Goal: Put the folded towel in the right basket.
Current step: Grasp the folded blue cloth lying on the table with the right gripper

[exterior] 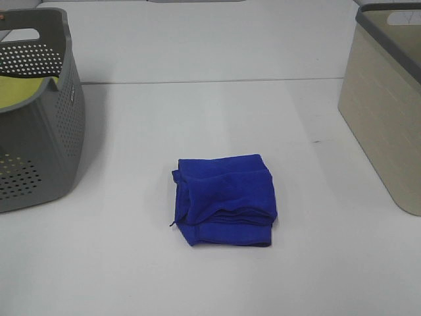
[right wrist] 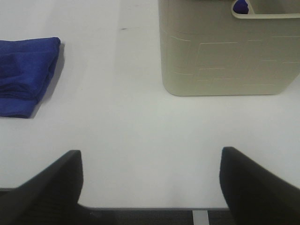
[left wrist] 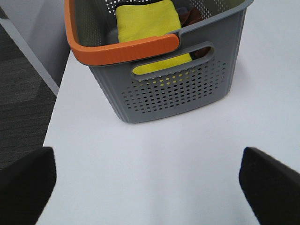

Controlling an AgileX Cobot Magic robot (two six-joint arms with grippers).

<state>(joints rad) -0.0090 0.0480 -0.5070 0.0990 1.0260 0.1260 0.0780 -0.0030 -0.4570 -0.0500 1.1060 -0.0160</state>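
A folded blue towel [exterior: 225, 197] lies on the white table, near the middle front; its edge also shows in the right wrist view [right wrist: 26, 75]. The right basket [exterior: 388, 99] is beige with a grey rim, standing at the table's right side, and fills the far part of the right wrist view [right wrist: 229, 51]. Neither arm shows in the high view. My left gripper [left wrist: 150, 187] is open and empty over the table in front of the grey basket. My right gripper [right wrist: 150, 187] is open and empty near the table's front edge, between towel and beige basket.
A grey perforated basket [exterior: 39, 112] with an orange handle [left wrist: 126, 47] stands at the left, holding a yellow cloth [left wrist: 150, 23]. Something blue [right wrist: 240, 5] shows through the beige basket's handle hole. The table's left edge [left wrist: 51, 112] drops to dark floor.
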